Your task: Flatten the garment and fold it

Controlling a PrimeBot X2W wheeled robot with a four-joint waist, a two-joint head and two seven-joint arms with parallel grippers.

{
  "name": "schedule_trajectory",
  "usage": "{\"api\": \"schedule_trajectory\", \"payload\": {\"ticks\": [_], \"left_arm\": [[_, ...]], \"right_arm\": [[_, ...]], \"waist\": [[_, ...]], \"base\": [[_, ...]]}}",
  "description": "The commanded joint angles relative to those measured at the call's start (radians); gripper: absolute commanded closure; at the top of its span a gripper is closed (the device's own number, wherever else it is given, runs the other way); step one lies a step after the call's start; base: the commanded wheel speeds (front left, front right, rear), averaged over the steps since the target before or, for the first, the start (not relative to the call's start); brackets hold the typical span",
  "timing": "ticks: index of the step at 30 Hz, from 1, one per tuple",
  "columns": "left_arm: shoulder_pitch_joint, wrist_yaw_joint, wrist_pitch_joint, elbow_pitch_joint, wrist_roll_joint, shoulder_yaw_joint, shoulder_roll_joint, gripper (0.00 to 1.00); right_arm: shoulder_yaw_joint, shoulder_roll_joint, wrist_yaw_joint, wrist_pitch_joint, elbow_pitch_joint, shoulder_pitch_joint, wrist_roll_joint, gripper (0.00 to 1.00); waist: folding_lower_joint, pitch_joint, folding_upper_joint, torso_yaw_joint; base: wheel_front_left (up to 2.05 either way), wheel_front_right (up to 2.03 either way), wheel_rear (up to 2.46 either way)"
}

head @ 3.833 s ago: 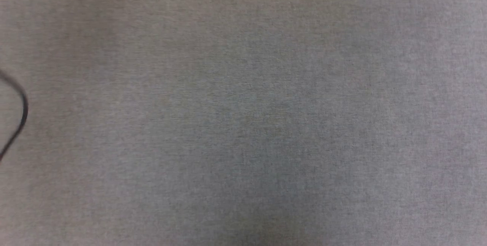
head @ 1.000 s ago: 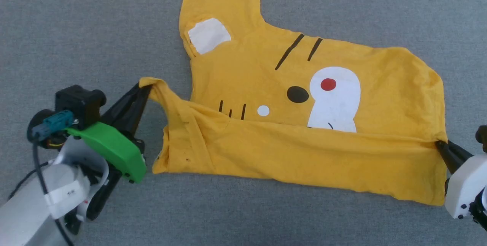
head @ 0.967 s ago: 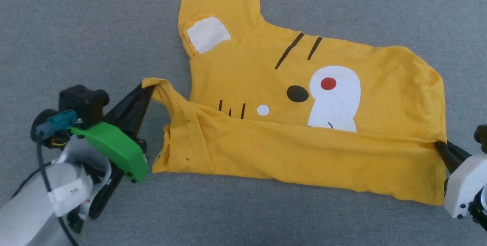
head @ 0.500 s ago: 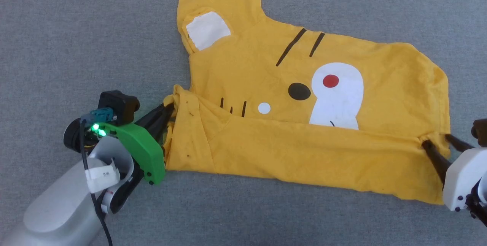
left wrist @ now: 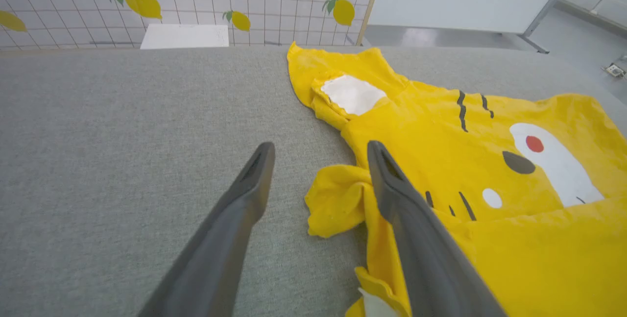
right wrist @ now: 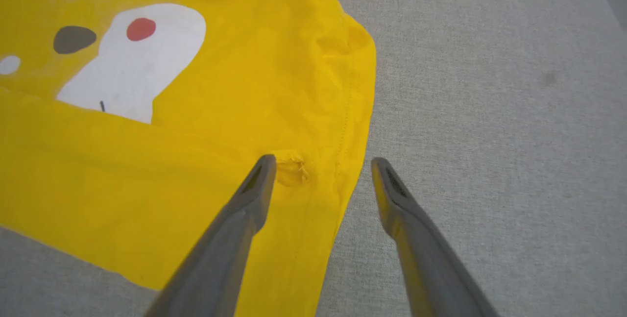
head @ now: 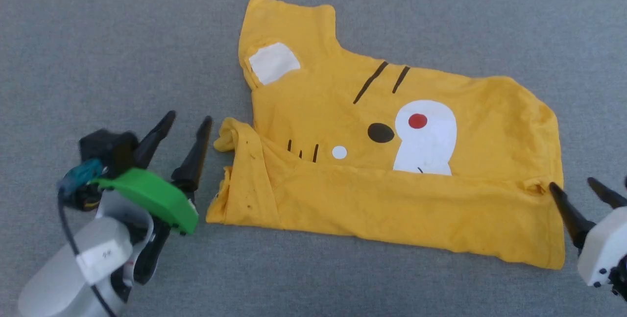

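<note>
On the grey tabletop (head: 98, 62) lies one garment (head: 382, 204), near edge folded over its print; the left gripper (head: 188, 117) slants toward its crumpled left end, fingers spread wide, empty. The right gripper (head: 570, 182) angles in over the right hem edge, equally wide, holding nothing; two grippers in all.

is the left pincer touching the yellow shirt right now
Apart. In the head view the open left pincer lies beside the garment, with a strip of grey surface showing between its nearer finger and the bunched yellow corner.
</note>
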Motion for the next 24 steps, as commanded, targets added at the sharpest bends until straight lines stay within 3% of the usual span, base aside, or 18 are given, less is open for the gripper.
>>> {"api": "schedule_trajectory", "payload": {"ticks": [1, 8, 13, 19, 24], "left_arm": [[0.042, 0.032, -0.040, -0.020, 0.011, 0.018, 0.016, 0.00], [0.236, 0.196, -0.103, -0.169, 0.148, 0.101, 0.004, 0.00], [0.397, 0.266, -0.104, -0.250, 0.262, 0.180, -0.077, 0.00], [0.492, 0.248, -0.104, -0.224, 0.301, 0.220, -0.156, 0.00], [0.457, 0.188, -0.072, -0.194, 0.297, 0.201, -0.152, 0.00]], "right_arm": [[-0.026, 0.024, -0.001, -0.032, -0.024, 0.025, -0.027, 0.00], [-0.144, 0.194, -0.001, -0.207, -0.121, 0.146, -0.173, 0.00], [-0.178, 0.305, -0.001, -0.326, -0.139, 0.216, -0.266, 0.00], [-0.178, 0.336, -0.001, -0.403, -0.094, 0.243, -0.296, 0.00], [-0.167, 0.338, -0.001, -0.414, -0.072, 0.225, -0.287, 0.00]], "waist": [[-0.0001, -0.053, 0.0000, 0.006], [-0.0001, -0.099, 0.0000, 0.018], [-0.0001, -0.111, 0.0000, 0.023], [-0.0001, -0.128, 0.0000, 0.024], [-0.0001, -0.133, 0.0000, 0.026]], "base": [[0.00, 0.00, 0.00], [0.00, 0.00, 0.00], [0.00, 0.00, 0.00], [0.00, 0.00, 0.00], [0.00, 0.00, 0.00]]}}
